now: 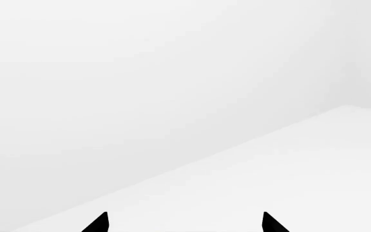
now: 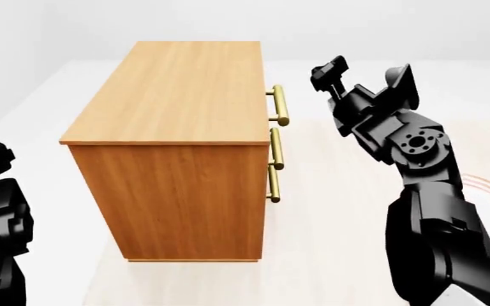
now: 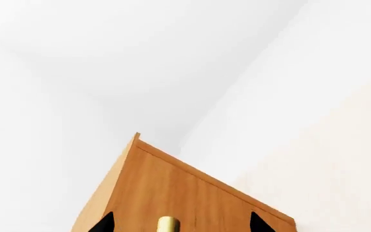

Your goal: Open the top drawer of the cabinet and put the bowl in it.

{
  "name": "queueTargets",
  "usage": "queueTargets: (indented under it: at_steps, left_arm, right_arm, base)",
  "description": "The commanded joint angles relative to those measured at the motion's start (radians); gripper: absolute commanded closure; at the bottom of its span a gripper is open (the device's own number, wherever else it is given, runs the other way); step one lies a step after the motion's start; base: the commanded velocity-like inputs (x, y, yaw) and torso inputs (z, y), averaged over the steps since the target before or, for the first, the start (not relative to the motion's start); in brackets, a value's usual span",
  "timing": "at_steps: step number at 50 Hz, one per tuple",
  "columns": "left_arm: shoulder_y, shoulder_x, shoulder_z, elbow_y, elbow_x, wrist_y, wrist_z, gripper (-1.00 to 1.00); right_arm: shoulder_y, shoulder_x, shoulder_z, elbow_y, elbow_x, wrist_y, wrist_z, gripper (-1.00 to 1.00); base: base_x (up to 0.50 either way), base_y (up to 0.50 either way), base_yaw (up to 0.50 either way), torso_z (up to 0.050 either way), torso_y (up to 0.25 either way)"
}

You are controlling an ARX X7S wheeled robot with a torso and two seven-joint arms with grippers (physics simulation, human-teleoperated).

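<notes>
Low in the left wrist frame, the left gripper [image 1: 184,223] shows two spread tips over blank white. Centre-left in the head view stands the cabinet [image 2: 177,146], drawers closed. Bottom of the right wrist frame, the right gripper [image 3: 180,223] straddles the top drawer's handle [image 3: 167,224], spread.

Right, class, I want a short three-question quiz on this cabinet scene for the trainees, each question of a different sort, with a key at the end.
1. True or false: the top drawer of the cabinet is already pulled out.
2. How many brass handles show in the head view? A) two B) three C) four
3. Fill in: the ____ claw is open, with a brass handle showing between its tips in its wrist view.

Key: 1 false, all three drawers are shut. 2 B. 3 right claw.
</notes>
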Motion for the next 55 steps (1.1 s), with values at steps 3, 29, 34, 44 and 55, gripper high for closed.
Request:
queueTargets:
  at_steps: [3,29,34,44,55]
  left_arm:
    - [0.002,-0.001,0.000,0.000,0.000,0.000,-0.001,-1.00]
    - [0.003,-0.002,-0.002,0.000,0.000,-0.001,-0.005,-1.00]
    - [0.007,-0.003,-0.004,0.000,-0.001,-0.002,-0.006,-1.00]
    - [0.008,-0.008,-0.007,0.000,-0.001,-0.005,-0.008,-1.00]
    - [0.010,-0.007,-0.007,0.000,0.000,-0.009,-0.008,-1.00]
  right_arm:
    - [-0.049,-0.030,0.051,-0.076,0.074,0.070,0.023,-1.00]
    - [-0.043,-0.049,0.022,0.017,0.065,0.054,-0.035,-1.00]
    - [-0.040,-0.056,0.016,0.026,0.065,0.058,-0.045,-1.00]
    - [-0.026,-0.069,-0.002,0.073,0.056,0.043,-0.076,-1.00]
    - [-0.008,-0.077,-0.018,0.120,0.045,0.031,-0.110,-1.00]
  base:
    - [0.00,0.00,0.00,0.000,0.000]
    - [0.00,0.00,0.00,0.000,0.000]
    - [0.00,0.00,0.00,0.000,0.000]
    - [0.00,0.00,0.00,0.000,0.000]
    - [0.00,0.00,0.00,0.000,0.000]
